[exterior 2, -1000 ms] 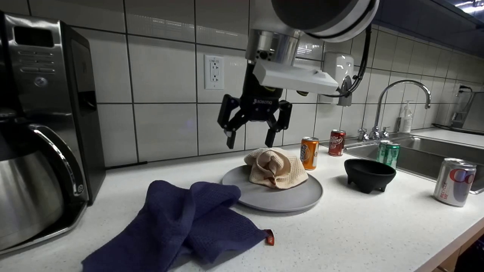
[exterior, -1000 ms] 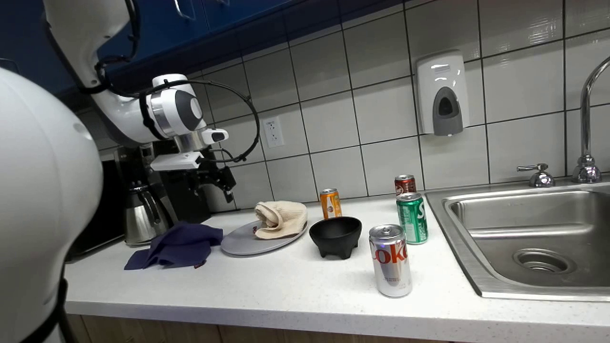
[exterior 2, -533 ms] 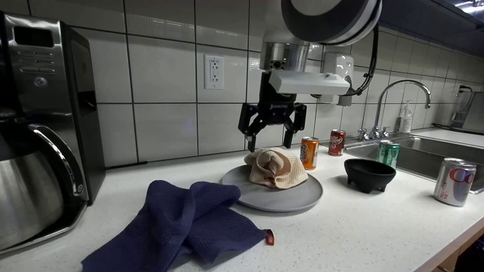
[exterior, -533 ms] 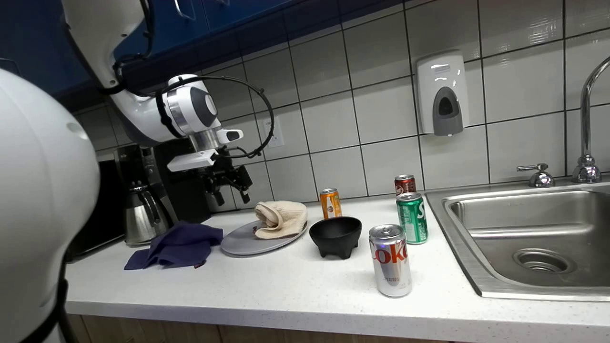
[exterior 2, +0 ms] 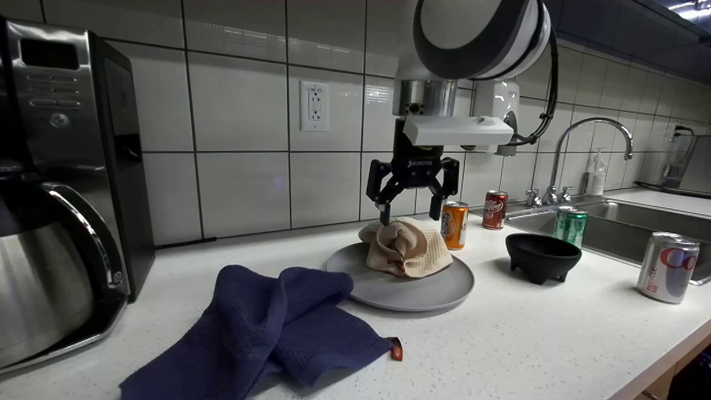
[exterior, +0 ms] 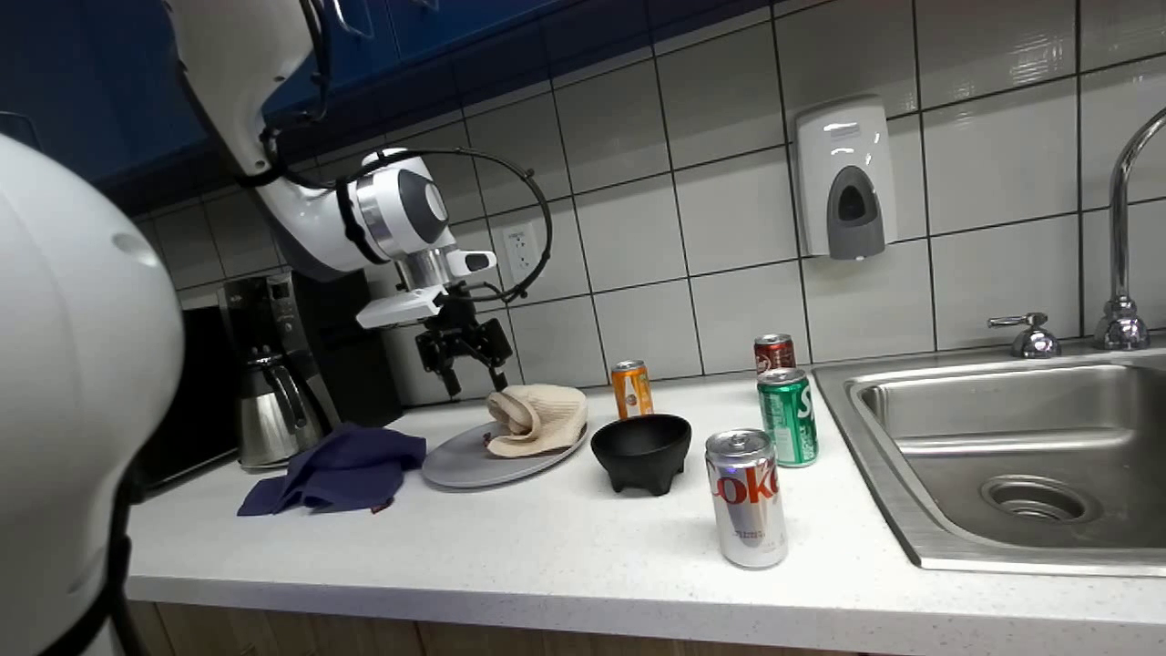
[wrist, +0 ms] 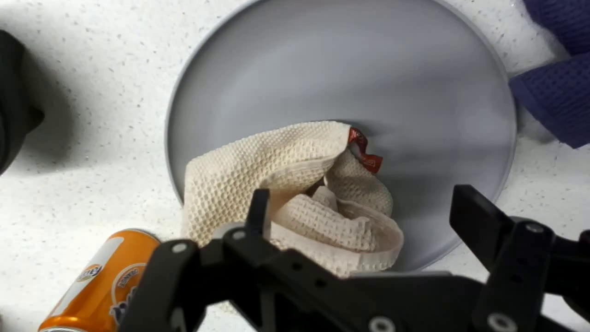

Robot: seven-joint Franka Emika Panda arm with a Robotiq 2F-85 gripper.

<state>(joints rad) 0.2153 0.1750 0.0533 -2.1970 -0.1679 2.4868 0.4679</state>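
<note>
In an exterior view I see the black hand point(exterior: 476, 383) spread wide, hanging over a grey plate point(exterior: 455, 465) and close by a cream cloth point(exterior: 551, 417) that lies bunched there. A dark blue cloth point(exterior: 351, 469) is crumpled on the white tabletop point(exterior: 547, 547) just beside the plate, with a steel coffee pot point(exterior: 266, 419) near it. Towards the sink point(exterior: 884, 469) stand a black bowl point(exterior: 640, 456) on short legs and four upright cans: a silver can point(exterior: 747, 510), a green can point(exterior: 789, 426), a red can point(exterior: 774, 353) and an orange can point(exterior: 632, 392).

In an exterior view, with the coffee maker point(exterior 2: 61, 133) large at the edge, the hand points straight down above the cream cloth, its fingers point(exterior 2: 435, 205) well apart. One fingertip overlaps the top of the cloth from here, and whether it touches I can't tell. A red tag point(exterior 2: 396, 349) pokes out from a corner of the dark blue cloth.

In the wrist view the fingers stand on either side of the cream cloth's rolled fold, one in front of the cloth and its partner over the plate near the rim. The cloth lies across one side of the plate and reaches past the rim near the orange can, a small red label point(wrist: 367, 152) showing at its fold.
</note>
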